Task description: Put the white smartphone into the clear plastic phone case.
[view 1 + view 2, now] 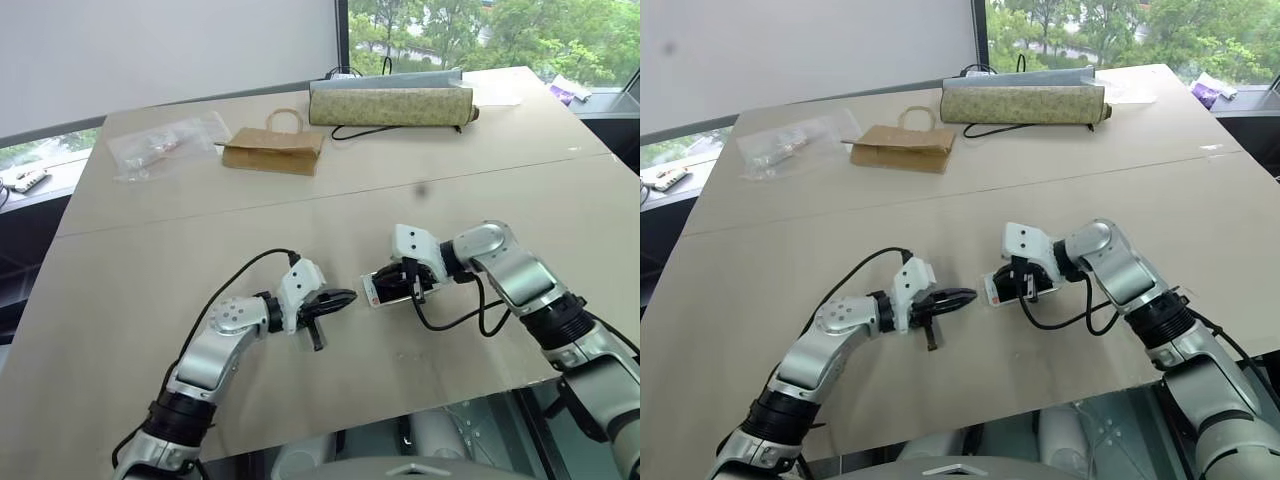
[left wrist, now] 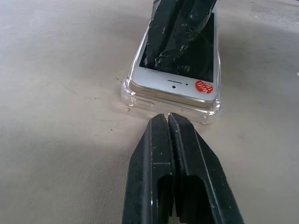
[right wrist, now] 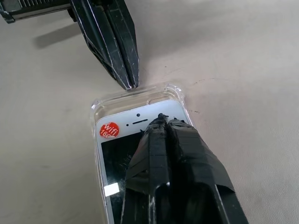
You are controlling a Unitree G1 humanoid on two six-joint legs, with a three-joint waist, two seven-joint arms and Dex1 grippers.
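Observation:
The white smartphone (image 2: 174,85), with a black screen and a red sticker, lies inside the clear plastic phone case (image 2: 134,97) on the beige table. Its near end sits slightly above the case's rim. My right gripper (image 3: 163,119) is shut, and its taped tips rest on the phone's face near the earpiece. My left gripper (image 2: 167,118) is also shut, its tip just short of the case's end, at or almost at the rim. From the head, the phone (image 1: 383,288) lies between the left gripper (image 1: 343,298) and the right gripper (image 1: 408,283).
At the back of the table (image 1: 150,300) lie a crinkled clear plastic bag (image 1: 165,145), a brown paper bag (image 1: 273,150) and a long patterned pouch (image 1: 390,105). The table's near edge (image 1: 420,405) runs just below both arms.

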